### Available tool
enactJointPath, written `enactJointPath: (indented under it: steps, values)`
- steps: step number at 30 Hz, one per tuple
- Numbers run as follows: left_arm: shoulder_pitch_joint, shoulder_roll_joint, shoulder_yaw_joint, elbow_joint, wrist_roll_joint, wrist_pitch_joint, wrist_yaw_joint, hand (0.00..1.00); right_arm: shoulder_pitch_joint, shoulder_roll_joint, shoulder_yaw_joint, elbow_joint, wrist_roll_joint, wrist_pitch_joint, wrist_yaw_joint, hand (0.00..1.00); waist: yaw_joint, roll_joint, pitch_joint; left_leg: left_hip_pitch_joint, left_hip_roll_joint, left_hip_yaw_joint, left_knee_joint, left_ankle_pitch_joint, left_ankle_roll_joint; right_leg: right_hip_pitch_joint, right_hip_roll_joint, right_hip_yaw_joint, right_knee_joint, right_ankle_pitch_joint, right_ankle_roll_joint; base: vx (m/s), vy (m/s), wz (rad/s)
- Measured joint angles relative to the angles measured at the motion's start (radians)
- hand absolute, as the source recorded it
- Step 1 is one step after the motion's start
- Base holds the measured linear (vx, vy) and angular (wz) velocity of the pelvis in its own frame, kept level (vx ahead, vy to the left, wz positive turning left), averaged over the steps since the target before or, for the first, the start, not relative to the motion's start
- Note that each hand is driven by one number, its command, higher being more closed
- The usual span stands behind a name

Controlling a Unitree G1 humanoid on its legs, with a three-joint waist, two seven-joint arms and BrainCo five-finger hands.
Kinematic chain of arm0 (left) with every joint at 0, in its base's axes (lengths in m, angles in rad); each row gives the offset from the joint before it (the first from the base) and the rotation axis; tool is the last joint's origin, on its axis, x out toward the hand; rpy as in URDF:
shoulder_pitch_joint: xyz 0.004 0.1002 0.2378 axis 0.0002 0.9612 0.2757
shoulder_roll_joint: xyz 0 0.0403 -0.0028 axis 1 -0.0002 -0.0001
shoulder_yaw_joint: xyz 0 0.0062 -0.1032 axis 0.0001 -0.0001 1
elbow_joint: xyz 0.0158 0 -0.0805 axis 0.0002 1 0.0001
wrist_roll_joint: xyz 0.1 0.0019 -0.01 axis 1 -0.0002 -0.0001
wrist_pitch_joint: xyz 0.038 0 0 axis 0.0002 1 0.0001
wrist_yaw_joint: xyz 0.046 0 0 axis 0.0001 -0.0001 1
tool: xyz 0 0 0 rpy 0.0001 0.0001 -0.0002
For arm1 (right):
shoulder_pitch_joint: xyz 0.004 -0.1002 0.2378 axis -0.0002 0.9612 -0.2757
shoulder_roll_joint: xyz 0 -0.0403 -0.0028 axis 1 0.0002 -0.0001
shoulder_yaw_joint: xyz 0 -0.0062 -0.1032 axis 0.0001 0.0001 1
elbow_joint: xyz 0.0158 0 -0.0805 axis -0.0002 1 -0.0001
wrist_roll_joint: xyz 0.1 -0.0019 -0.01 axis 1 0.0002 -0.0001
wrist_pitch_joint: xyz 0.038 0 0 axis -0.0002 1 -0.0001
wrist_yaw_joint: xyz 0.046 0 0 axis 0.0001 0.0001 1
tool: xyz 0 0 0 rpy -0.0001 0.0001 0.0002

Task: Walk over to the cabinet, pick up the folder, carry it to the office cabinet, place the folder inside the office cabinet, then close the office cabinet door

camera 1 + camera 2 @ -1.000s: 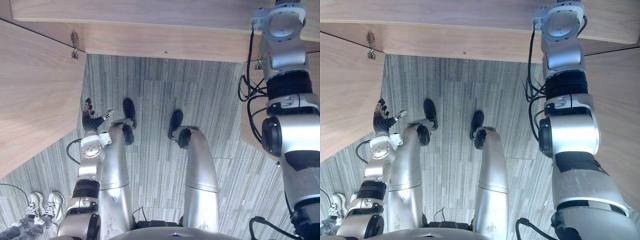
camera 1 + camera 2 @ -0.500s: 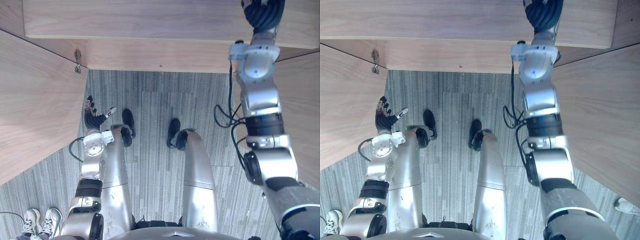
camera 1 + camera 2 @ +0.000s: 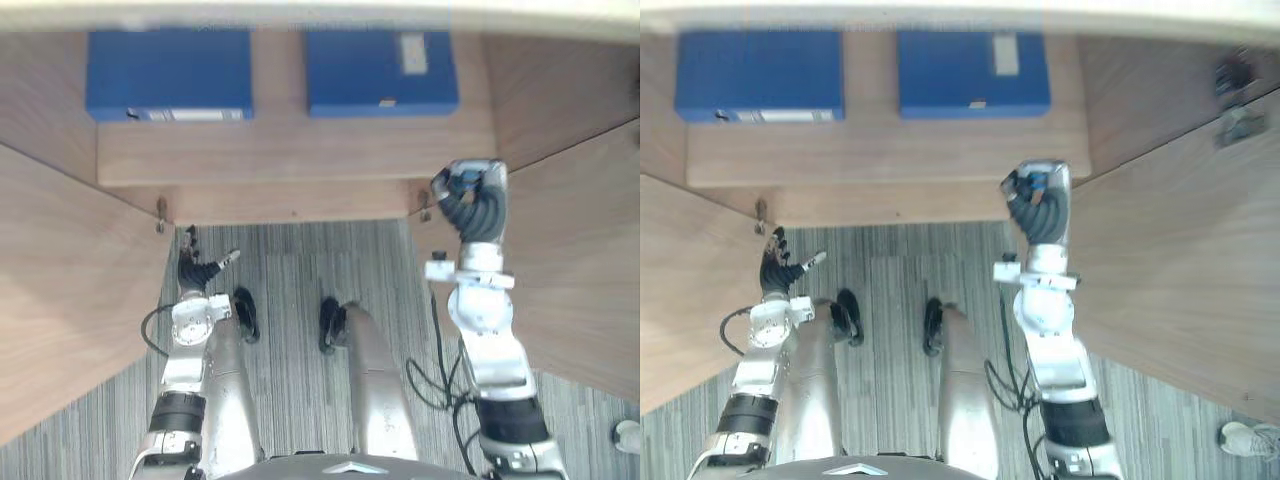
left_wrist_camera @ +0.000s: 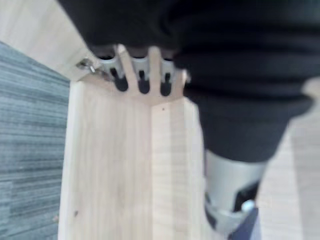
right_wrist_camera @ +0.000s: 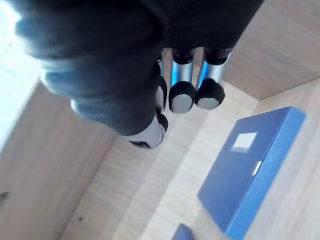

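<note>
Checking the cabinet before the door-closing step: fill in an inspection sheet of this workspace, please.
surface: wooden cabinet shelf, bare between and in front of the folders.
job's things: two folders lie flat on the shelf, apart: left blue folder; right blue folder, with a white label. The left door and right door both stand open.
clutter: nothing seen.
hands: left hand low by the left door's hinge, fingers straight, holding nothing; right hand raised at the shelf's front right corner, holding nothing.
cables: black cables looping beside both of the robot's arms.
surroundings: grey striped carpet; a person's shoe at the lower right.
</note>
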Motion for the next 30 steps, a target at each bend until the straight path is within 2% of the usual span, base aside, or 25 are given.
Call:
enactJointPath:
  steps: [2, 5, 8, 9, 13, 15, 19, 24, 30]
  values:
    - [0.049, -0.013, -0.007, 0.009, 0.029, 0.0, -0.009, 0.0, 0.107, 0.051, 0.049, -0.013, 0.0, -0.031, 0.038, 1.0, -0.002, -0.001, -0.034, 0.099, -0.001, 0.024, -0.062, -0.002, -0.001, 0.097, 0.003, 0.001, -0.085, 0.019, 0.008, 0.18, 0.05, -0.15]
    - [0.089, -0.017, -0.036, 0.049, 0.038, -0.002, -0.021, 0.0, 0.202, 0.088, 0.105, -0.003, -0.001, -0.05, 0.081, 1.0, -0.004, -0.001, -0.062, 0.205, -0.001, 0.049, -0.137, -0.002, -0.002, 0.204, 0.012, 0.008, -0.186, 0.044, 0.016, 0.16, 0.064, -0.16]
    - [0.123, -0.017, -0.062, 0.123, 0.077, -0.003, -0.026, 0.0, 0.268, 0.105, 0.134, 0.104, -0.042, -0.059, 0.119, 1.0, -0.015, -0.005, -0.115, 0.303, -0.006, 0.083, -0.216, 0.003, -0.006, 0.289, 0.016, 0.024, -0.284, 0.072, 0.022, 0.13, 0.062, -0.2]
    - [0.134, -0.011, -0.077, 0.159, 0.092, -0.004, -0.029, 0.0, 0.274, 0.106, 0.133, 0.176, -0.061, -0.058, 0.132, 0.0, -0.018, -0.006, -0.13, 0.346, -0.012, 0.097, -0.255, 0.014, -0.008, 0.328, 0.016, 0.029, -0.327, 0.088, 0.026, 0.13, 0.042, -0.2]
    - [0.146, 0.002, -0.104, 0.257, 0.114, -0.006, -0.042, 0.0, 0.269, 0.115, 0.123, 0.418, -0.103, -0.049, 0.151, 0.0, -0.026, -0.01, -0.158, 0.459, -0.057, 0.128, -0.435, 0.087, -0.014, 0.426, 0.013, 0.049, -0.5, 0.168, 0.032, 0.09, -0.003, -0.12]
    - [0.148, 0.009, -0.103, 0.306, 0.122, -0.008, -0.044, 0.0, 0.253, 0.132, 0.1, 0.571, -0.119, -0.039, 0.151, 0.0, -0.039, -0.002, -0.168, 0.517, -0.078, 0.134, -0.539, 0.141, -0.022, 0.497, 0.015, 0.047, -0.619, 0.231, 0.034, 0.09, -0.013, -0.04]
    - [0.154, 0.035, -0.101, 0.358, 0.15, -0.013, -0.057, 0.0, 0.23, 0.134, 0.049, 0.768, -0.118, -0.021, 0.149, 0.0, -0.043, 0.004, -0.18, 0.616, -0.111, 0.145, -0.683, 0.213, -0.027, 0.596, 0.014, 0.049, -0.767, 0.31, 0.037, 0.03, -0.007, -0.03]
    - [0.169, 0.036, -0.1, 0.458, 0.153, -0.018, -0.07, 0.0, 0.203, 0.136, -0.021, 0.965, -0.107, -0.018, 0.136, 0.0, -0.045, 0.018, -0.234, 0.7, -0.151, 0.151, -0.832, 0.293, -0.021, 0.651, 0.003, 0.05, -0.857, 0.358, 0.037, -0.05, 0.0, 0.01]
    - [0.185, 0.036, -0.092, 0.541, 0.172, -0.016, -0.082, 0.0, 0.19, 0.173, -0.103, 1.146, -0.019, 0.006, 0.129, 0.0, -0.044, 0.019, -0.257, 0.79, -0.194, 0.119, -1.022, 0.383, -0.03, 0.678, -0.001, 0.046, -0.902, 0.364, 0.034, -0.09, 0.028, 0.02]
